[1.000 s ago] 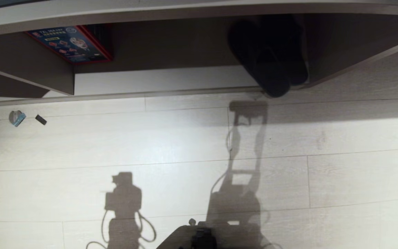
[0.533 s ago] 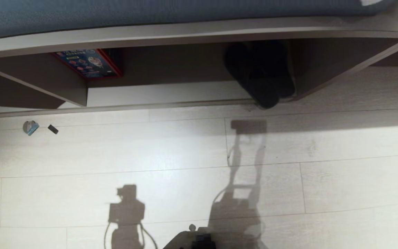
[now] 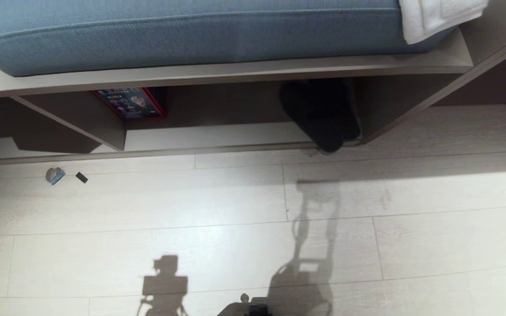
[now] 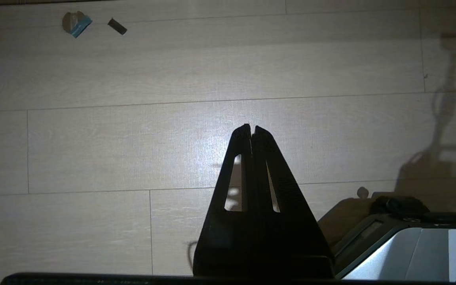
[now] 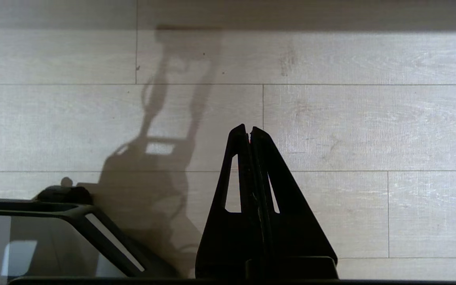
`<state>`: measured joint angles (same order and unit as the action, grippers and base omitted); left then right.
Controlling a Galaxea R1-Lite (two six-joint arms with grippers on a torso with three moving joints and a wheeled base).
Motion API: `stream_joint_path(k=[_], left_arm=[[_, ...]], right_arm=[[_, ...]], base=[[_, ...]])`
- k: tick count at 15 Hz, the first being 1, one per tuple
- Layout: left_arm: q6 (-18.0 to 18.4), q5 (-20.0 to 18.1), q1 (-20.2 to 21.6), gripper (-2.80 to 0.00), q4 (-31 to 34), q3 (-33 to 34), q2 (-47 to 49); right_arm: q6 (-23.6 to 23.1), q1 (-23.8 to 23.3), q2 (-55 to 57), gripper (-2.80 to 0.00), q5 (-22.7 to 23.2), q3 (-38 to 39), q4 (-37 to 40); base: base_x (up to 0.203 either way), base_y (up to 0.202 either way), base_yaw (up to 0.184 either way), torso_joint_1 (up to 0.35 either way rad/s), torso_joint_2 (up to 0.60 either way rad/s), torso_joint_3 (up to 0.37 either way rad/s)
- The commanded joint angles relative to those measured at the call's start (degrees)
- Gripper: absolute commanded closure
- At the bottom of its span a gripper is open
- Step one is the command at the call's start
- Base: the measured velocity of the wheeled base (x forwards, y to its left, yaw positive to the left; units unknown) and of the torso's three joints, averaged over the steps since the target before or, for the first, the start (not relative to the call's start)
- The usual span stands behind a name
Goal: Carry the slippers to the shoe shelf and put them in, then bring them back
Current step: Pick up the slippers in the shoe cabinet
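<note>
The dark slippers (image 3: 321,116) lie inside the shoe shelf (image 3: 235,72), in the cubby at its right end, with one heel reaching the front lip of the pale base board. Neither arm shows in the head view. My left gripper (image 4: 251,128) hangs over bare floor, shut and empty. Over the floor planks my right gripper (image 5: 247,128) is likewise shut with nothing in it. Both are well back from the shelf.
A blue cushion (image 3: 182,33) and a white towel (image 3: 439,17) lie on top of the shelf. A red-edged box (image 3: 130,103) sits in the cubby's left part. Two small scraps (image 3: 55,175) lie on the pale wood floor. My base (image 4: 410,237) shows beside each gripper.
The whole head view has tilted upward: shelf and slippers have slid down the picture and the cushion and towel have come into sight. The slippers have not moved within the shelf.
</note>
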<state>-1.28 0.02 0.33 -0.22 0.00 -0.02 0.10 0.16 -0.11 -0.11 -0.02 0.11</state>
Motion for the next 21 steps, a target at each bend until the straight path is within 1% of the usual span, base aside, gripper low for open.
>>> stream_joint_path(k=[1, 21], left_arm=[[-0.04, 0.02, 0.02, 0.0, -0.04, 0.0, 0.09], [-0.04, -0.02, 0.02, 0.0, -0.04, 0.0, 0.02]], right_arm=[[-0.01, 0.02, 0.11, 0.0, 0.02, -0.01, -0.02], [-0.01, 0.02, 0.11, 0.0, 0.02, -0.06, -0.02]], base=[[0.0, 0.0, 0.0, 0.002, 0.0, 0.199], [0.0, 0.0, 0.0, 0.003, 0.0, 0.203]])
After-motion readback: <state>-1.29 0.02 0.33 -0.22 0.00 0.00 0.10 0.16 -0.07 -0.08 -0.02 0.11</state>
